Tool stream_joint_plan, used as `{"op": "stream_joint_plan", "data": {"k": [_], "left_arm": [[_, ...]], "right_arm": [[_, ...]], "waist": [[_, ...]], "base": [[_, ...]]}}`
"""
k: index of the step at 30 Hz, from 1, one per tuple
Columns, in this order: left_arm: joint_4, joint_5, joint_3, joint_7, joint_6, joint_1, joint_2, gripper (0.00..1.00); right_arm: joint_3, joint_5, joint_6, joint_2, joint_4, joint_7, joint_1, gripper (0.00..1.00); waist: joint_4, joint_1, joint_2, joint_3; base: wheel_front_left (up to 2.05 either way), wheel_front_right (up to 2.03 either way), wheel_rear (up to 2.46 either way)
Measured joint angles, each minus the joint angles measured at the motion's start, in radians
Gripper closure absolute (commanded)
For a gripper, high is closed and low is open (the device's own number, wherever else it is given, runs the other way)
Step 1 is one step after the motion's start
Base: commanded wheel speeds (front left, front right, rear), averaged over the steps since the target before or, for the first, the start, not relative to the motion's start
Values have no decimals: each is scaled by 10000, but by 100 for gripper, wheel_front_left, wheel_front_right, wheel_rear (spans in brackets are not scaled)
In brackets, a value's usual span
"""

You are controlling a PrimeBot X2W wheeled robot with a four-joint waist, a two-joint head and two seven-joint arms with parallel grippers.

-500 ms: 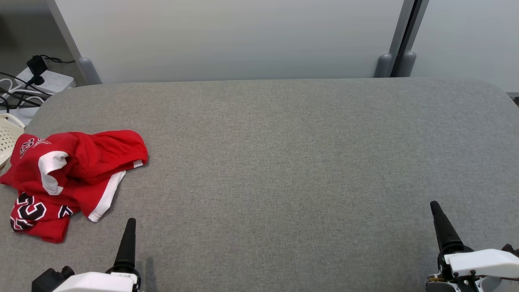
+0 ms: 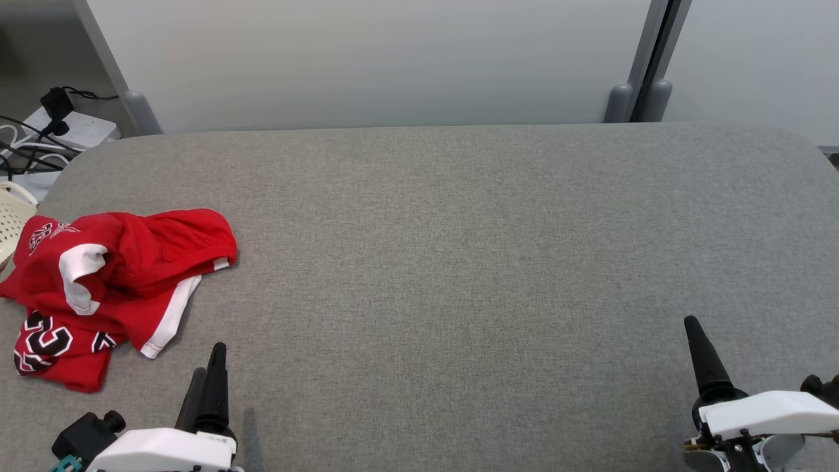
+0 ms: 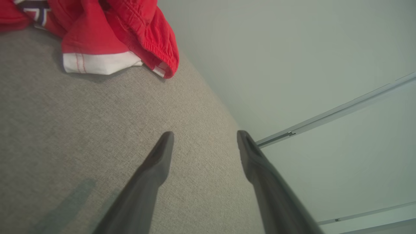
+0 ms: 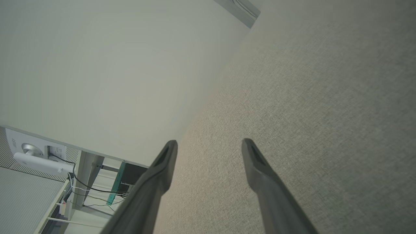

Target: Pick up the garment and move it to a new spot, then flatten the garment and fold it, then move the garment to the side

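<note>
Beside the basket [image 2: 12, 219] lies the crumpled garment [image 2: 131, 262]; left claw [image 3: 204, 132] and right claw [image 4: 209, 141] both gape

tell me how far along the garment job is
Nothing looks done: the red garment lies crumpled at the left side of the grey table. In hand: nothing; the left gripper, open, sits near it without touching, and the right gripper is open too. Left: pick up, move, flatten, fold, set aside.

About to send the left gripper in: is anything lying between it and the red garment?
Nothing visible. Bare grey table surface lies between the open left gripper and the red garment, crumpled ahead and to its left.
</note>
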Motion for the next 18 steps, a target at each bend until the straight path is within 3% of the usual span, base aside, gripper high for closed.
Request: {"op": "stream_joint_plan", "data": {"k": [18], "left_arm": [[395,2123,25,-537,370,-54,23,0]], "right_arm": [[539,-1868,0,-182,290,-514,-357,0]], "waist": [[-23,-1,0,-1]], "base": [[0,0,0]]}}
